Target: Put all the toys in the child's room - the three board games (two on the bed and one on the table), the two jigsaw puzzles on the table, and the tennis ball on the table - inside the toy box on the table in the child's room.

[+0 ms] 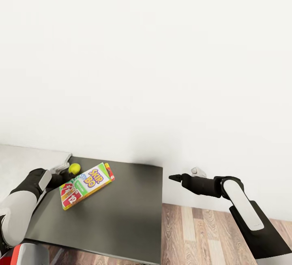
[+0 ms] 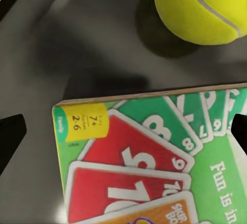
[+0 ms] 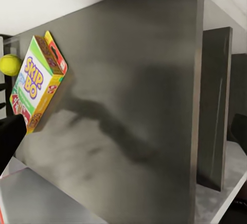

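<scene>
The Skip-Bo game (image 1: pixel 85 184) lies flat on the dark bench (image 1: pixel 121 212), near its far left corner, with the ball (image 1: pixel 74 168) just beside its far edge. In the left wrist view the game's (image 2: pixel 154 162) lower part is cut off and the ball (image 2: pixel 200 7) is partly out of frame. The left gripper (image 1: pixel 65 179) hovers over the game's near end; dark fingers (image 2: pixel 10 139) stand spread at both sides, released. The right gripper (image 1: pixel 175 177) is off the bench's right edge; its state cannot be told.
</scene>
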